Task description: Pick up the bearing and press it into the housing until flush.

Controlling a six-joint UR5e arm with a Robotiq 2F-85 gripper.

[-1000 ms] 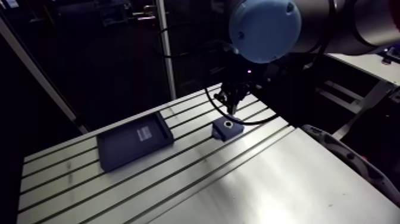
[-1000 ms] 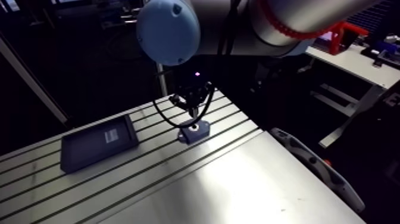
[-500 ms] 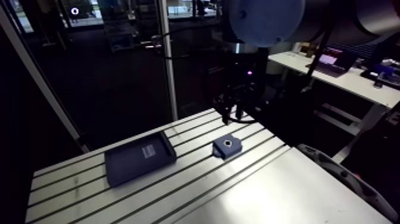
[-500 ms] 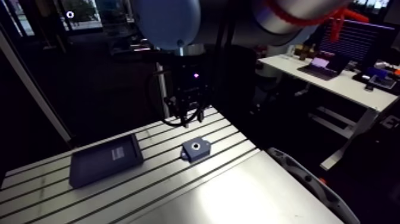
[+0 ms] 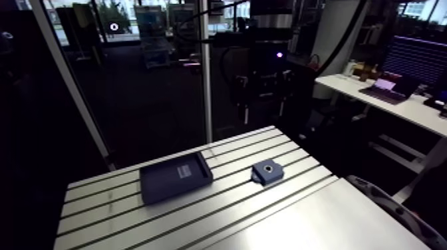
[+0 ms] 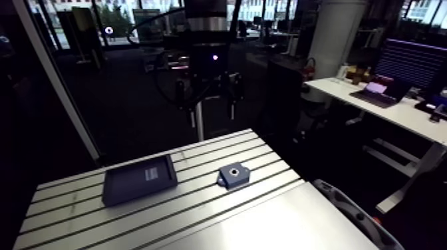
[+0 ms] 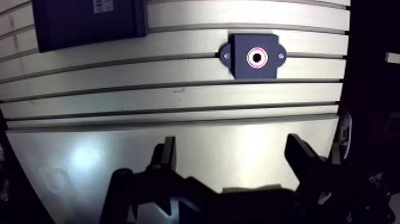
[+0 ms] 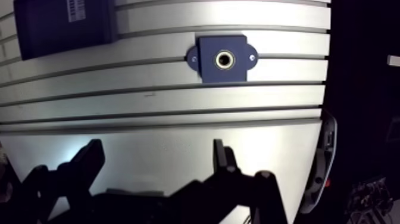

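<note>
Housing (image 7: 241,66) dark blue, two-eared; shiny bearing (image 7: 249,58) at centre.

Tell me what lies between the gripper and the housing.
Nothing but bare slotted table. In the wrist view the open gripper hangs apart from the housing, with only grooves crossing the stretch between them.

Housing (image 7: 241,68) and tray (image 7: 83,24) well apart on the table (image 7: 178,113) — tool (image 7: 232,143) high above, housing ahead of it
</note>
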